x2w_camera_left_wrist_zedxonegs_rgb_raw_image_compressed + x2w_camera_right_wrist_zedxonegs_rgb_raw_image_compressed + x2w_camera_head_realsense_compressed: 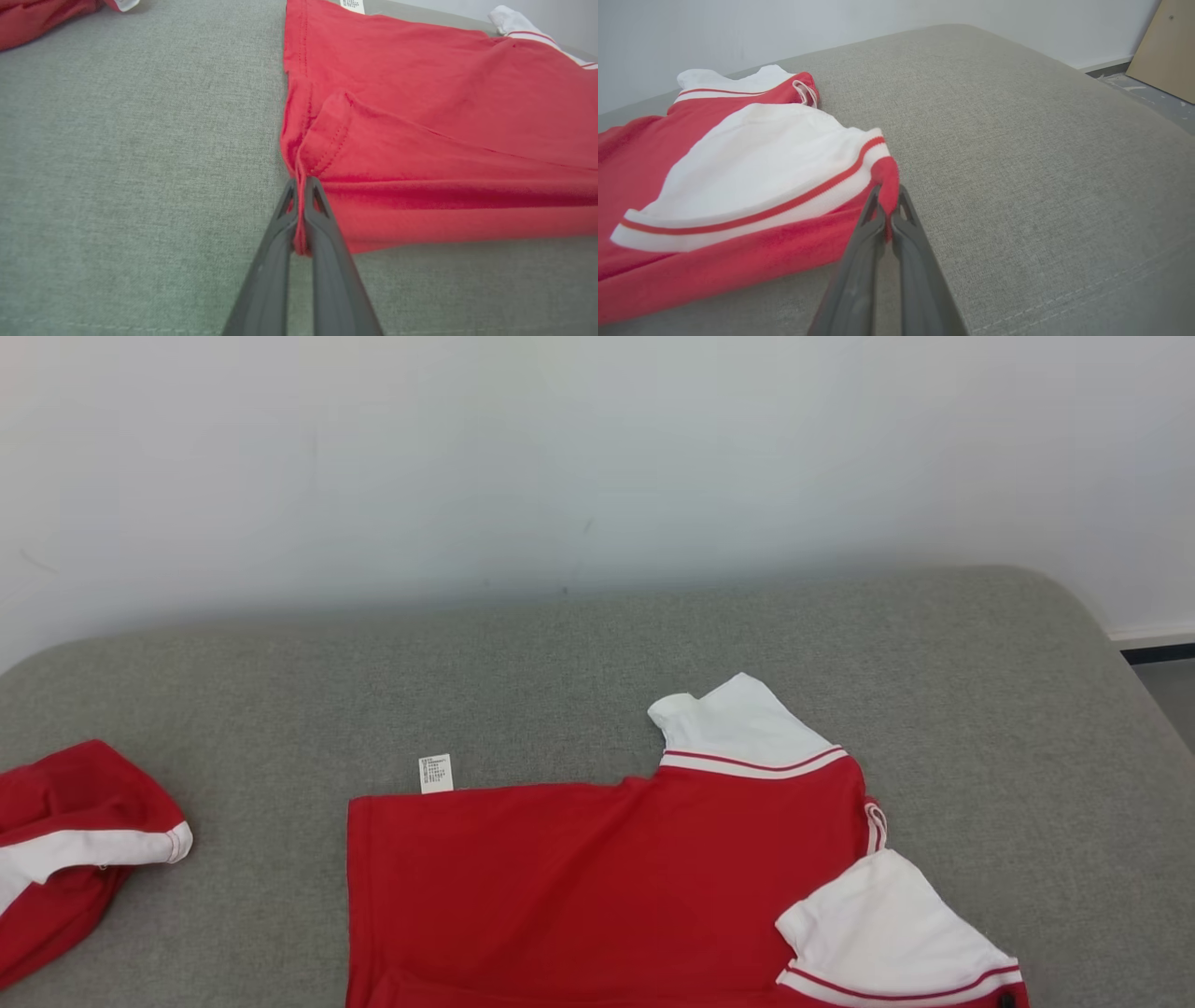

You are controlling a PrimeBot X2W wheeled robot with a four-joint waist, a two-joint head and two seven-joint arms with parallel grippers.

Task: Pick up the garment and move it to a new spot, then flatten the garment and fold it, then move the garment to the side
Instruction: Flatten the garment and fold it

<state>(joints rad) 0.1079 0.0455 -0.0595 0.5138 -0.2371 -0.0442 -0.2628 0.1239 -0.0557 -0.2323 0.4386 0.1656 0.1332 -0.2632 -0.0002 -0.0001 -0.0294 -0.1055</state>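
Nearest the robot, the left gripper (301, 186) is clamped on the lower hem corner of the red shirt (420, 116). Its two dark fingers (327, 247) are almost together, with a thin fold of red cloth pinched between them from the tips down. The right gripper (887, 196) is likewise closed on the shirt, its fingers (864, 247) nipping a red edge just beside the striped cuff of the near white sleeve (752, 154).

The shirt lies spread on the grey cushion (653, 644), hem to the robot's left and sleeves to its right. The near edge is doubled over in a long fold. A white label (435, 773) sticks out from its far edge. The far white sleeve (742, 723) points away from the robot.

Well apart to the left lies another red and white garment (65, 840), bunched up. Beyond the cushion stands a pale wall (560, 457).
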